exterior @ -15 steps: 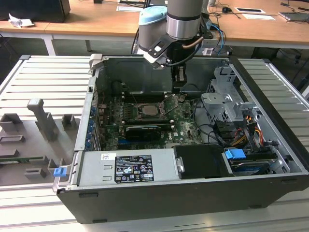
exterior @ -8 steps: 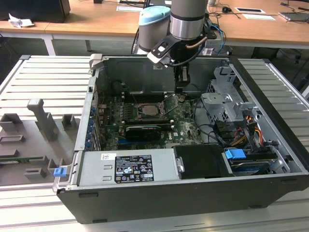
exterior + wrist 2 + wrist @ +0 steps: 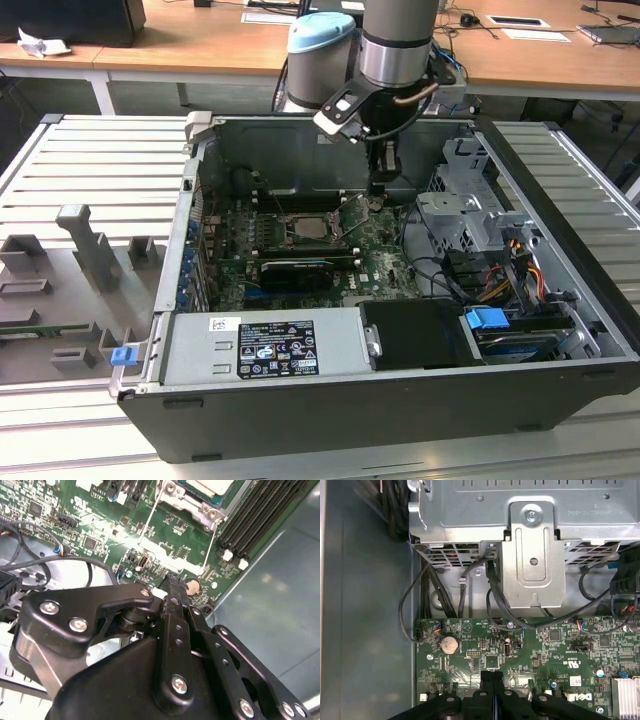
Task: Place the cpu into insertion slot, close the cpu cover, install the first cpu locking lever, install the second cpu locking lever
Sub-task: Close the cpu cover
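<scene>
Inside the open case (image 3: 290, 145), free air lies directly above the insertion slot (image 3: 305, 228). To the exterior view's right of it, the gripper (image 3: 378, 193), fingers together, blocks the way, with the drive cage (image 3: 462, 215) and loose cables (image 3: 440, 268) beyond. Nearer the camera, a black card (image 3: 295, 272) and the power supply (image 3: 265, 340) hem it in.
</scene>
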Robot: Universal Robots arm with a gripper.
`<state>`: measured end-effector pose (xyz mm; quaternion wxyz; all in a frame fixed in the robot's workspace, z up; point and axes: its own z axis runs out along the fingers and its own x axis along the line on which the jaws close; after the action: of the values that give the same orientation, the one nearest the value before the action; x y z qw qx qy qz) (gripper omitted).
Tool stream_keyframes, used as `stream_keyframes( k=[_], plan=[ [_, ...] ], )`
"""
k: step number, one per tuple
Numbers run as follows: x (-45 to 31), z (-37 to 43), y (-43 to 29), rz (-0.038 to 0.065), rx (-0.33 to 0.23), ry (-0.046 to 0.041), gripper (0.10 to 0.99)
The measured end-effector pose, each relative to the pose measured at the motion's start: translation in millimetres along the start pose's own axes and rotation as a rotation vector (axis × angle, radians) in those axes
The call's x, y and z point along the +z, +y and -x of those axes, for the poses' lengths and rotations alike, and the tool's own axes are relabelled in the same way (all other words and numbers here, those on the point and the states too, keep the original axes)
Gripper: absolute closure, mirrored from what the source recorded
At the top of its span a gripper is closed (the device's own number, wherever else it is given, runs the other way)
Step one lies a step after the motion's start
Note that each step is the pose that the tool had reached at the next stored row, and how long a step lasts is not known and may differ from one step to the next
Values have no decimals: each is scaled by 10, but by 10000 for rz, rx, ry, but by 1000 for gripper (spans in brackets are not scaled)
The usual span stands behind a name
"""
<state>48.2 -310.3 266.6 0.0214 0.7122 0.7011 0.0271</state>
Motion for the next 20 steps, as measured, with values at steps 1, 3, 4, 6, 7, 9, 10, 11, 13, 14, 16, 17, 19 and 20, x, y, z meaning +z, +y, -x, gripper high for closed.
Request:
stream_keyframes(
  k=[1,3,4,6,7,9,10,11,13,14,16,17,19,20],
  plan=[
    [14,0,13,-1,-43,5,980],
    [54,0,39,-8,-115,9,980],
    [79,0,40,-15,-132,11,980],
    [120,0,37,-25,-145,11,980],
    [138,0,36,-28,-150,10,980],
    [185,4,34,-35,-157,7,980],
    [198,11,33,-37,-158,6,980],
    [201,17,26,-37,-154,6,980],
    [200,19,-4,-38,-156,5,980],
    [199,19,-16,-38,-156,6,980],
    [200,23,-38,-37,-155,8,980],
    [200,28,-44,-38,-155,6,980],
    [200,46,-58,-38,-155,7,980],
    [199,53,-66,-38,-158,7,980]
  ],
)
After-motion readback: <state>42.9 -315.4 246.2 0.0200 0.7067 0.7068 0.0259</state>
